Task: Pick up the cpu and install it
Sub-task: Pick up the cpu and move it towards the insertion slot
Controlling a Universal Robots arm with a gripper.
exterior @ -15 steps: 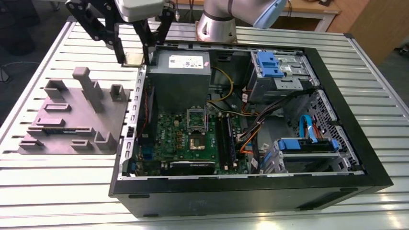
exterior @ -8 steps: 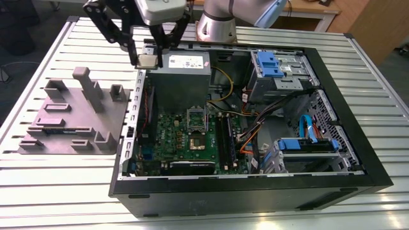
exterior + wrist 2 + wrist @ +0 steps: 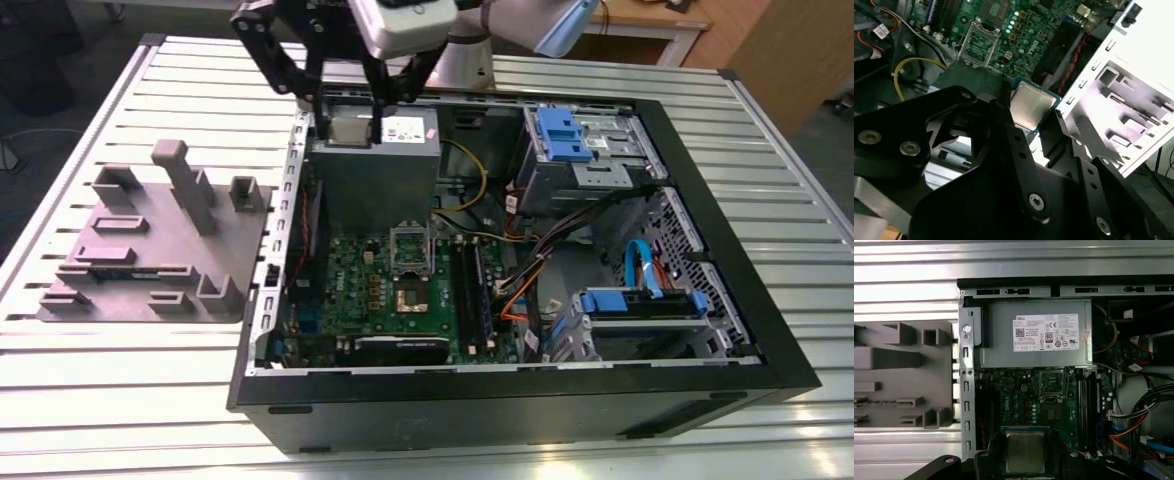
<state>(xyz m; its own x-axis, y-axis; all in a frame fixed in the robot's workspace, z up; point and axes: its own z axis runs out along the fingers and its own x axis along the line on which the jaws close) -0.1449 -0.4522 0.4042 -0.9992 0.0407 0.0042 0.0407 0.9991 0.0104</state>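
Pickup done: gripper (image 3: pixel 355 100) fingers (image 3: pixel 1054 137) clamped on cpu (image 3: pixel 1025 452) edges, above case's PSU end. Mobo socket (image 3: pixel 410 296) appears empty; install outstanding.

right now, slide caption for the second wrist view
Gripper clamps the cpu, green motherboard and its socket in view beyond

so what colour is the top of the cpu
Shiny silver-grey; the cpu shows best in the first wrist view.
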